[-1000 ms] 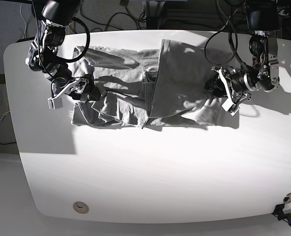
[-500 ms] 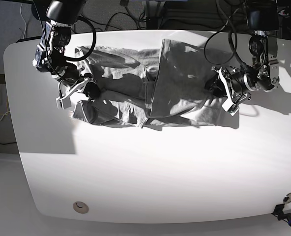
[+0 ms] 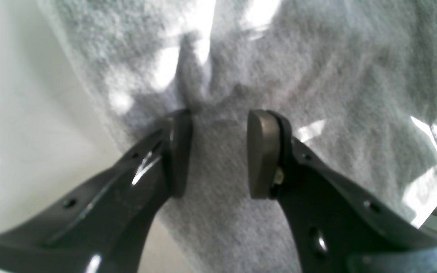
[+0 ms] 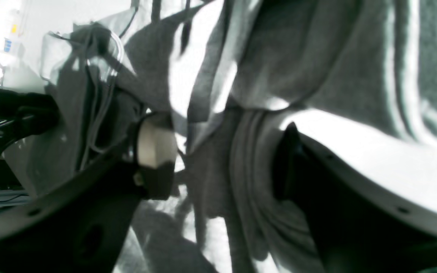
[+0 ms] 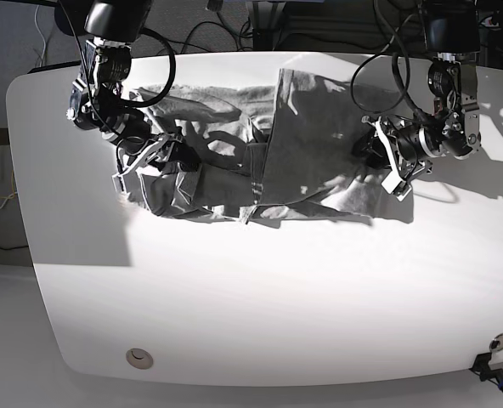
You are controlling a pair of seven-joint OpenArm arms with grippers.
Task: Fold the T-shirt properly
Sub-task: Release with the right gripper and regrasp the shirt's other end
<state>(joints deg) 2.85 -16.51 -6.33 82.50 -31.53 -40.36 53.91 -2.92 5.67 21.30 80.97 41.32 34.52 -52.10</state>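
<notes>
The T-shirt [image 5: 260, 161] lies crumpled across the far half of the white counter [image 5: 260, 297], partly doubled over near its middle, with an arm at each end. The left gripper [image 3: 216, 151] has its jaws partly open with flat grey cloth running between the pads, which do not appear to press it; if it lifts like this, the fabric may simply slide out and that end will stay on the counter. The right gripper [image 4: 222, 159] stands wide around a thick bunch of folds and what looks like a ribbed edge (the view is dark, so I cannot tell how many layers lie between the jaws). Closing there risks pinching several layers at once, so the shirt would drag as a lump instead of opening flat. Uneven pulls from the two ends could also twist the loose middle fold further and deepen the wrinkles.
</notes>
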